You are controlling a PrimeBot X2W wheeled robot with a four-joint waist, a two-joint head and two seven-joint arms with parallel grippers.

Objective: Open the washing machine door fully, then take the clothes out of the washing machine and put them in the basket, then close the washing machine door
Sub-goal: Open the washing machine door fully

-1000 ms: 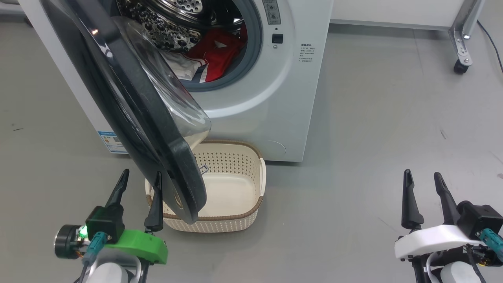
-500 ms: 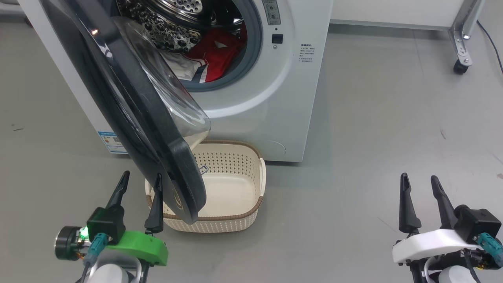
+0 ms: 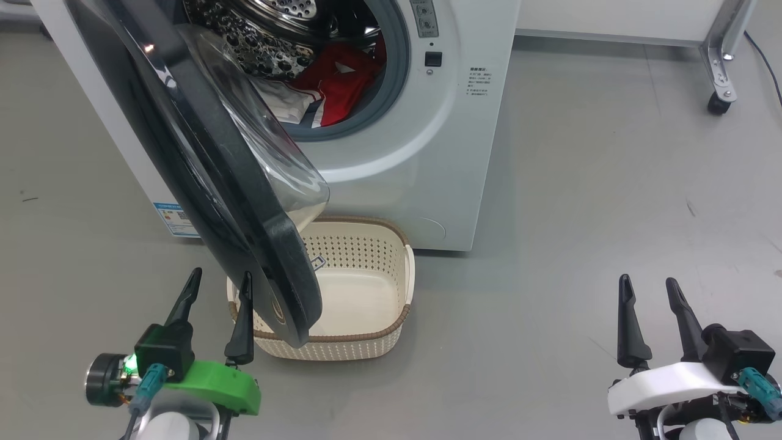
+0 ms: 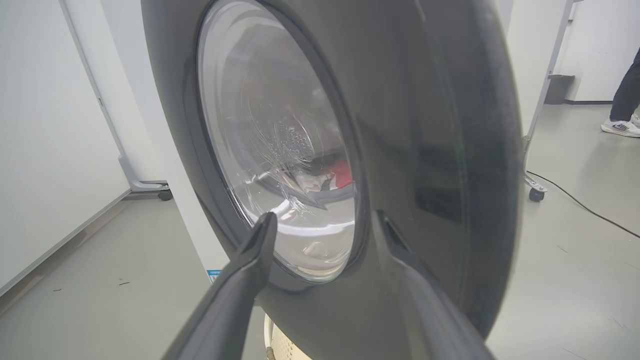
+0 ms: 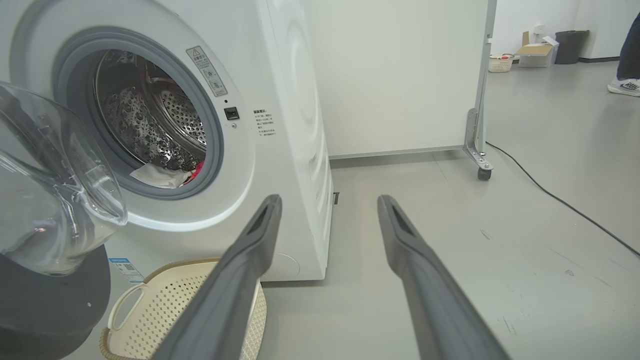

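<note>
The left gripper (image 3: 220, 276) is wide open and holds nothing. Its fingers point up at the outside of the door (image 3: 232, 183). In the head view its right finger (image 3: 243, 311) is just beside the door's low edge. I cannot tell if it touches. In the left wrist view the left gripper (image 4: 325, 217) faces the door (image 4: 425, 150), with one finger in front of the glass and one in front of the black rim.

The right gripper (image 3: 647, 281) is wide open too and holds nothing. It hangs over bare floor (image 3: 580, 214), well apart from the washer (image 3: 397, 153).

The door is partly open and swings out toward the robot. Its low edge hangs over the basket (image 3: 408, 269). The basket sits on the floor, right in front of the washer.

The clothes (image 3: 330, 91) lie inside the drum (image 3: 269, 36), at the bottom of the round hole. The red piece (image 3: 342, 79) is on the right and the white piece (image 3: 284, 107) is on the left.

In the right wrist view the right gripper (image 5: 329, 198) points past the washer (image 5: 280, 100), with the basket (image 5: 165, 305) low on the left. A person's shoe (image 5: 622, 87) shows far back.
</note>
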